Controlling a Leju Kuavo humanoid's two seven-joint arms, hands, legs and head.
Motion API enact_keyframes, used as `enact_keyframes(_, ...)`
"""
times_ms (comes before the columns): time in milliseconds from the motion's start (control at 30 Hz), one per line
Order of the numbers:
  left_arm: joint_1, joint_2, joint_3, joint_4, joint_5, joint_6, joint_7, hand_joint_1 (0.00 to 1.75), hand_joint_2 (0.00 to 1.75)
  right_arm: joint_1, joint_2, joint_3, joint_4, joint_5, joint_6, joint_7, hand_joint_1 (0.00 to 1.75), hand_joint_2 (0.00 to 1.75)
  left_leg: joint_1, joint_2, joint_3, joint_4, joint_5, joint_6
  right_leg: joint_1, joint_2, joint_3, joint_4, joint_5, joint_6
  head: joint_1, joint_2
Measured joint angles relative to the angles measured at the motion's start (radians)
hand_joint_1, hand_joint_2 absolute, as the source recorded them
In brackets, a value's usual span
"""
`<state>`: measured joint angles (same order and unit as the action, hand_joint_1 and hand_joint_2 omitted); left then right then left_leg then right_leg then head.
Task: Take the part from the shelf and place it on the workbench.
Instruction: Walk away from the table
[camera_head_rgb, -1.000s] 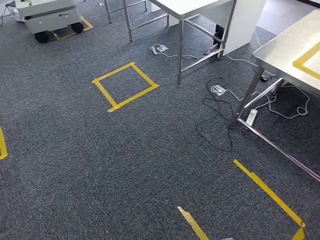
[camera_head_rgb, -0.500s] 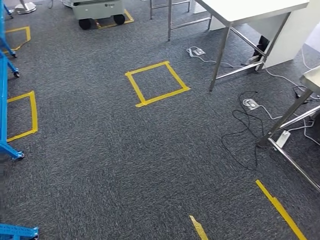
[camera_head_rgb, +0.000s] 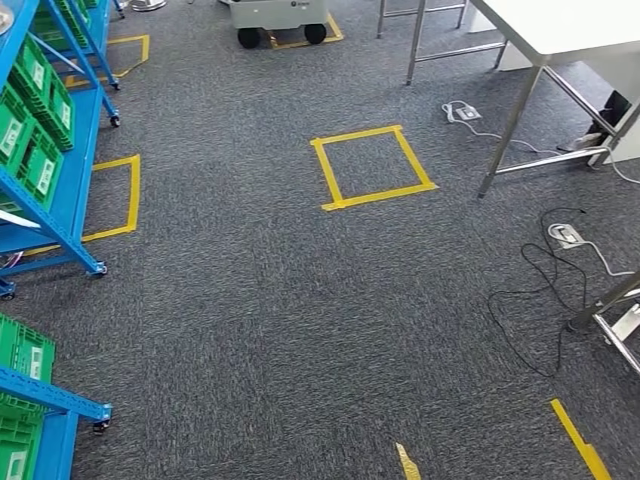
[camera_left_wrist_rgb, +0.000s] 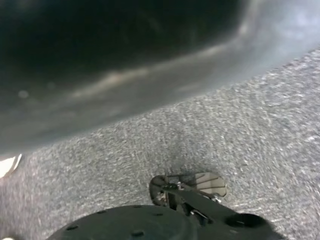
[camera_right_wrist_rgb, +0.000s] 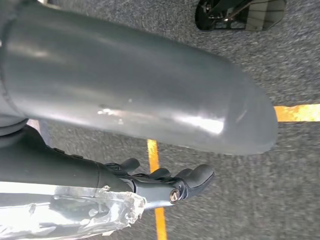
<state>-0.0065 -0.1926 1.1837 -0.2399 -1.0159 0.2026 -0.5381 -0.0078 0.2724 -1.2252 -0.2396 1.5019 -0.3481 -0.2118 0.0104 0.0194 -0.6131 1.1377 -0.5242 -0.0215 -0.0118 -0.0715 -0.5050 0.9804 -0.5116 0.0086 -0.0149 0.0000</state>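
A blue shelf (camera_head_rgb: 74, 150) on castors stands at the left of the head view, loaded with green bins (camera_head_rgb: 34, 110); a second blue shelf level (camera_head_rgb: 47, 394) with another green bin (camera_head_rgb: 23, 355) sits nearer me. No single part can be made out in the bins. My right hand (camera_right_wrist_rgb: 143, 95) hangs over the carpet, its thick grey thumb and straight dark fingers (camera_right_wrist_rgb: 188, 179) apart with nothing between them. My left hand (camera_left_wrist_rgb: 113, 65) is a dark blur close to the lens, and how its fingers lie is hidden.
A white table (camera_head_rgb: 566, 25) stands at the far right, and a steel bench leg (camera_head_rgb: 607, 302) shows at the right edge with cables (camera_head_rgb: 543, 290) on the floor. A yellow tape square (camera_head_rgb: 371, 167) marks the carpet ahead. A wheeled white cart (camera_head_rgb: 279, 18) is parked far back.
The camera has swung left: the tables and tape square slid right, the steel bench top left the picture, and the blue shelf with green bins came in at the left.
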Motion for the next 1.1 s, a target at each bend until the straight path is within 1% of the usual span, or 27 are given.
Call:
enact_keyframes(67,-0.004,0.000,0.000,0.000,0.000,0.000,-0.002,0.00,0.00,-0.001,0.000,0.000,0.000,0.000,0.004,-0.007,0.00,0.00,-0.005,0.035,0.058,-0.109,0.038,0.006,0.006,-0.020,-0.001,0.006,-0.004,0.007,0.001,0.000)
enact_keyframes(100,-0.006,0.000,0.000,0.000,-0.001,0.001,-0.003,0.00,0.00,-0.001,0.000,0.000,0.000,0.000,0.006,-0.010,0.00,0.00,-0.008,0.043,0.068,-0.132,0.042,0.011,0.008,-0.029,-0.001,0.008,-0.005,0.011,0.002,0.000)
enact_keyframes(167,-0.006,0.002,0.003,0.000,-0.002,0.002,-0.005,0.00,0.00,-0.003,0.001,0.000,0.000,0.001,0.008,-0.013,0.00,0.00,-0.012,0.027,0.061,-0.136,0.047,0.024,0.008,-0.047,-0.001,0.009,-0.004,0.019,0.004,0.000)
enact_keyframes(200,-0.005,0.002,0.005,0.000,-0.003,0.002,-0.006,0.00,0.00,-0.004,0.001,0.000,0.000,0.001,0.010,-0.013,0.00,0.00,-0.012,0.018,0.058,-0.138,0.051,0.032,0.006,-0.039,-0.004,0.013,-0.010,0.025,0.004,0.000)
enact_keyframes(267,-0.004,0.003,0.008,0.000,-0.006,0.003,-0.008,0.00,0.00,-0.005,0.001,0.000,0.000,0.001,0.012,-0.014,0.00,0.00,-0.010,0.000,0.048,-0.143,0.061,0.048,0.002,0.009,-0.027,0.064,-0.057,0.033,0.006,0.000)
enact_keyframes(300,-0.005,0.003,0.008,0.000,-0.008,0.003,-0.009,0.00,0.00,-0.004,0.001,0.000,0.000,0.002,0.013,-0.014,0.00,0.00,-0.011,-0.010,0.041,-0.143,0.067,0.054,0.001,0.040,-0.051,0.122,-0.098,0.035,0.008,0.000)
enact_keyframes(333,-0.007,0.003,0.009,0.000,-0.009,0.003,-0.011,0.00,0.00,-0.003,0.001,0.000,0.000,0.002,0.013,-0.014,0.00,0.00,-0.012,-0.021,0.033,-0.143,0.073,0.058,0.002,0.058,-0.078,0.192,-0.138,0.034,0.008,0.000)
enact_keyframes(367,-0.008,0.003,0.009,0.000,-0.010,0.003,-0.013,0.00,0.00,-0.002,0.001,0.000,0.000,0.002,0.013,-0.014,0.00,0.00,-0.015,-0.033,0.024,-0.143,0.080,0.061,0.002,0.066,-0.102,0.255,-0.166,0.032,0.009,0.000)
enact_keyframes(400,-0.008,0.003,0.009,0.000,-0.010,0.003,-0.014,0.00,0.00,-0.002,0.001,0.000,0.000,0.002,0.014,-0.014,0.00,0.00,-0.018,-0.046,0.016,-0.143,0.087,0.062,0.004,0.069,-0.114,0.291,-0.176,0.028,0.009,0.000)
enact_keyframes(433,-0.007,0.003,0.009,0.000,-0.011,0.003,-0.014,0.00,0.00,-0.002,0.001,0.000,0.000,0.002,0.014,-0.014,0.00,0.00,-0.021,-0.059,0.008,-0.143,0.094,0.062,0.005,0.071,-0.105,0.287,-0.165,0.022,0.008,0.000)
enact_keyframes(467,-0.006,0.003,0.010,0.000,-0.011,0.003,-0.014,0.00,0.00,-0.002,0.001,0.000,0.000,0.002,0.014,-0.014,0.00,0.00,-0.023,-0.073,0.001,-0.143,0.100,0.061,0.008,0.075,-0.076,0.239,-0.137,0.015,0.008,0.000)
enact_keyframes(500,-0.006,0.002,0.010,0.000,-0.011,0.003,-0.014,0.00,0.00,-0.002,0.001,0.000,0.000,0.002,0.015,-0.014,0.00,0.00,-0.025,-0.087,-0.005,-0.142,0.107,0.060,0.012,0.089,-0.032,0.166,-0.105,0.005,0.008,0.000)
enact_keyframes(567,-0.006,0.000,0.010,0.000,-0.013,0.004,-0.014,0.00,0.00,-0.003,0.001,0.000,0.000,0.002,0.015,-0.015,0.00,0.00,-0.025,-0.110,-0.014,-0.142,0.119,0.054,0.020,0.133,0.047,0.028,-0.066,-0.009,0.008,0.000)
enact_keyframes(600,-0.007,-0.001,0.010,0.000,-0.015,0.004,-0.015,0.00,0.00,-0.004,0.001,0.000,0.000,0.002,0.015,-0.015,0.00,0.00,-0.025,-0.119,-0.016,-0.141,0.124,0.050,0.024,0.148,0.064,-0.006,-0.062,-0.013,0.009,0.000)
enact_keyframes(633,-0.006,-0.001,0.010,0.000,-0.018,0.004,-0.015,0.00,0.00,-0.004,0.001,0.000,0.000,0.002,0.015,-0.016,0.00,0.00,-0.024,-0.128,-0.018,-0.142,0.128,0.043,0.026,0.152,0.069,-0.019,-0.063,-0.015,0.009,0.000)
enact_keyframes(700,-0.004,0.000,0.010,0.000,-0.020,0.005,-0.015,0.00,0.00,-0.005,0.002,0.000,0.000,0.002,0.016,-0.018,0.00,0.00,-0.023,-0.144,-0.024,-0.143,0.135,0.031,0.024,0.129,0.065,-0.029,-0.054,-0.020,0.011,0.000)
enact_keyframes(733,-0.002,0.000,0.011,0.000,-0.020,0.006,-0.015,0.00,0.00,-0.005,0.003,0.000,0.000,0.002,0.016,-0.020,0.00,0.00,-0.024,-0.133,-0.030,-0.133,0.123,0.026,0.021,0.116,0.064,-0.035,-0.046,-0.025,0.009,0.000)
enact_keyframes(767,0.000,0.001,0.011,0.000,-0.020,0.007,-0.015,0.00,0.00,-0.004,0.004,0.000,0.000,0.002,0.017,-0.022,0.00,0.00,-0.024,-0.113,-0.041,-0.109,0.097,0.021,0.018,0.101,0.062,-0.041,-0.038,-0.030,0.006,0.000)
enact_keyframes(833,-0.001,0.002,0.012,0.000,-0.019,0.008,-0.015,0.00,0.00,0.001,0.005,0.000,0.000,0.003,0.018,-0.026,0.00,0.00,-0.020,-0.058,-0.079,0.000,0.010,0.010,0.016,0.069,0.058,-0.045,-0.030,-0.034,0.002,0.000)
enact_keyframes(867,-0.002,0.003,0.012,0.000,-0.019,0.008,-0.015,0.00,0.00,0.005,0.005,0.000,0.000,0.003,0.019,-0.026,0.00,0.00,-0.015,-0.042,-0.099,0.064,-0.027,0.003,0.016,0.051,0.056,-0.045,-0.030,-0.033,0.001,0.000)
enact_keyframes(900,-0.002,0.003,0.012,0.000,-0.019,0.008,-0.015,0.00,0.00,0.008,0.005,0.000,0.000,0.003,0.019,-0.027,0.00,0.00,-0.009,-0.033,-0.110,0.113,-0.046,-0.004,0.016,0.032,0.055,-0.044,-0.030,-0.032,0.001,0.000)
enact_keyframes(933,-0.001,0.003,0.012,0.000,-0.019,0.008,-0.015,0.00,0.00,0.009,0.005,0.000,0.000,0.003,0.019,-0.027,0.00,0.00,-0.003,-0.027,-0.104,0.128,-0.044,-0.010,0.015,0.015,0.055,-0.044,-0.031,-0.030,0.001,0.000)
enact_keyframes(967,0.001,0.003,0.012,0.000,-0.019,0.008,-0.015,0.00,0.00,0.008,0.005,0.000,0.000,0.003,0.019,-0.027,0.00,0.00,0.002,-0.021,-0.079,0.102,-0.023,-0.015,0.014,0.000,0.056,-0.043,-0.033,-0.027,0.001,0.000)
enact_keyframes(1000,0.003,0.003,0.012,-0.001,-0.020,0.008,-0.015,0.00,0.00,0.007,0.005,0.000,0.000,0.003,0.019,-0.027,0.00,0.00,0.006,-0.008,-0.037,0.042,0.007,-0.019,0.013,-0.014,0.061,-0.041,-0.036,-0.022,0.001,0.000)
enact_keyframes(1033,0.003,0.003,0.012,-0.001,-0.020,0.008,-0.015,0.00,0.00,0.007,0.005,0.000,0.000,0.003,0.019,-0.027,0.00,0.00,0.006,0.015,0.009,-0.027,0.031,-0.020,0.013,-0.027,0.064,-0.039,-0.041,-0.014,0.001,0.000)
enact_keyframes(1067,0.002,0.003,0.012,-0.001,-0.020,0.008,-0.015,0.00,0.00,0.007,0.005,0.000,0.000,0.003,0.019,-0.027,0.00,0.00,0.003,0.038,0.044,-0.084,0.047,-0.016,0.013,-0.038,0.066,-0.037,-0.046,-0.007,0.001,0.000)
enact_keyframes(1100,0.002,0.003,0.012,-0.001,-0.020,0.008,-0.015,0.00,0.00,0.007,0.006,0.000,0.000,0.003,0.020,-0.027,0.00,0.00,-0.001,0.055,0.065,-0.120,0.053,-0.010,0.015,-0.049,0.071,-0.034,-0.051,0.000,0.003,0.000)
